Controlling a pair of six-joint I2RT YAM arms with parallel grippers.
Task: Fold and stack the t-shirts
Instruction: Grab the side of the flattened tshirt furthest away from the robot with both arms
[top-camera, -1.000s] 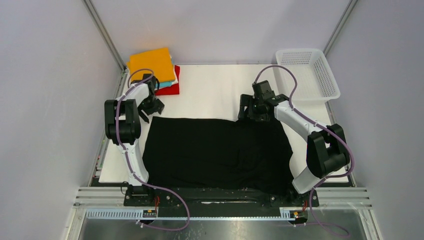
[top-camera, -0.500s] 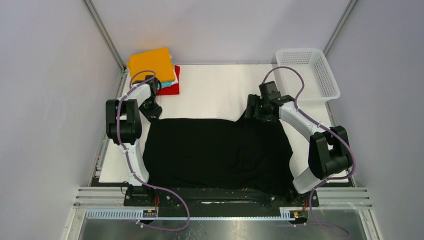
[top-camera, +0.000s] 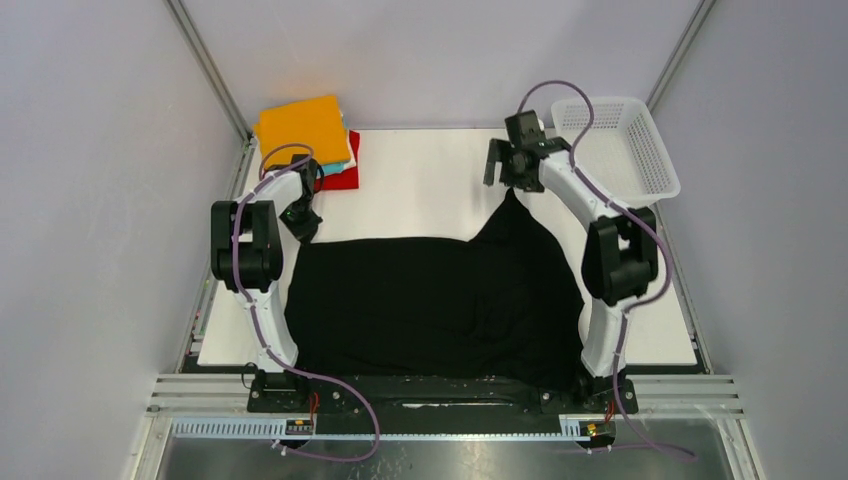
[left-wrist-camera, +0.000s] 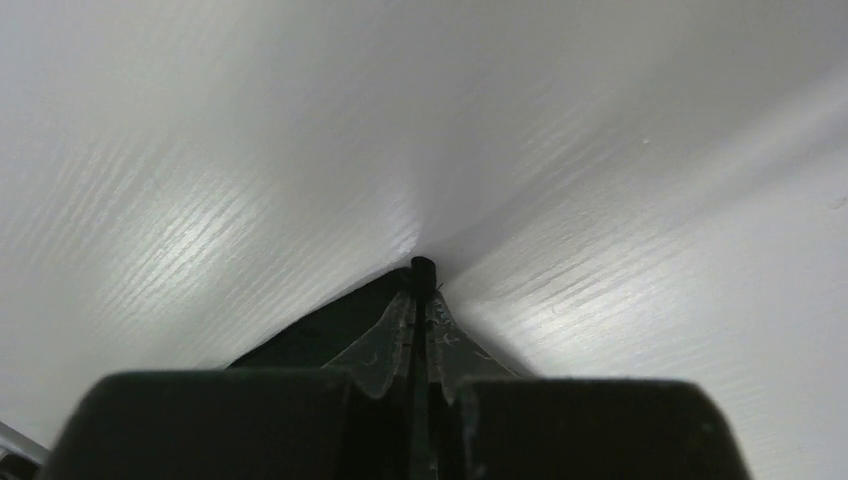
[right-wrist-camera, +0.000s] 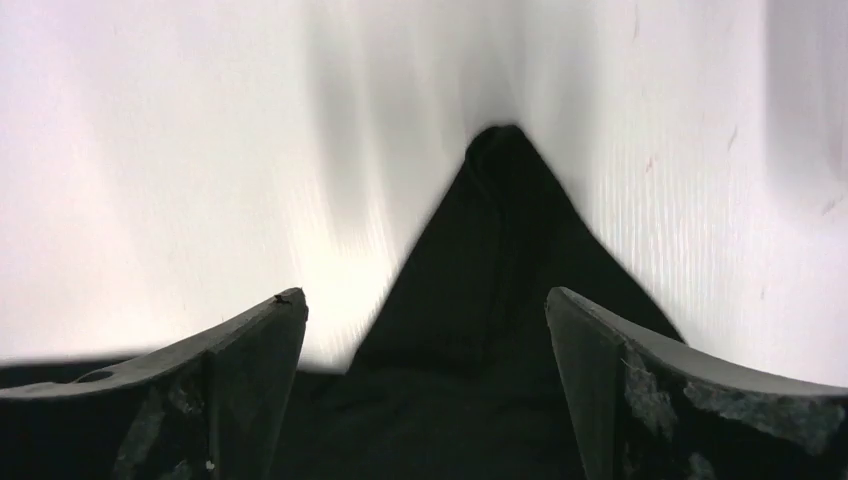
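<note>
A large black t-shirt (top-camera: 430, 300) lies spread on the white table (top-camera: 420, 180). Its far right corner is drawn up into a point (top-camera: 514, 200). My left gripper (top-camera: 303, 226) sits at the shirt's far left corner. In the left wrist view its jaws (left-wrist-camera: 422, 272) are shut on a thin fold of black cloth (left-wrist-camera: 330, 330). My right gripper (top-camera: 506, 165) hovers just beyond the pointed corner. It is open in the right wrist view (right-wrist-camera: 425, 300), and the black shirt's tip (right-wrist-camera: 500, 200) lies on the table between and past the fingers. Folded t-shirts are stacked at the far left, orange (top-camera: 300, 125) on top, teal (top-camera: 340, 164) and red (top-camera: 345, 178) below.
A white plastic mesh basket (top-camera: 615, 145) stands at the far right corner, close to my right arm. Grey walls and metal frame posts enclose the table on three sides. The arm bases sit on a black rail (top-camera: 430, 392) at the near edge.
My left gripper has shut on the shirt's far left corner. My right arm has swung toward the back, and the shirt's far right corner has come into view.
</note>
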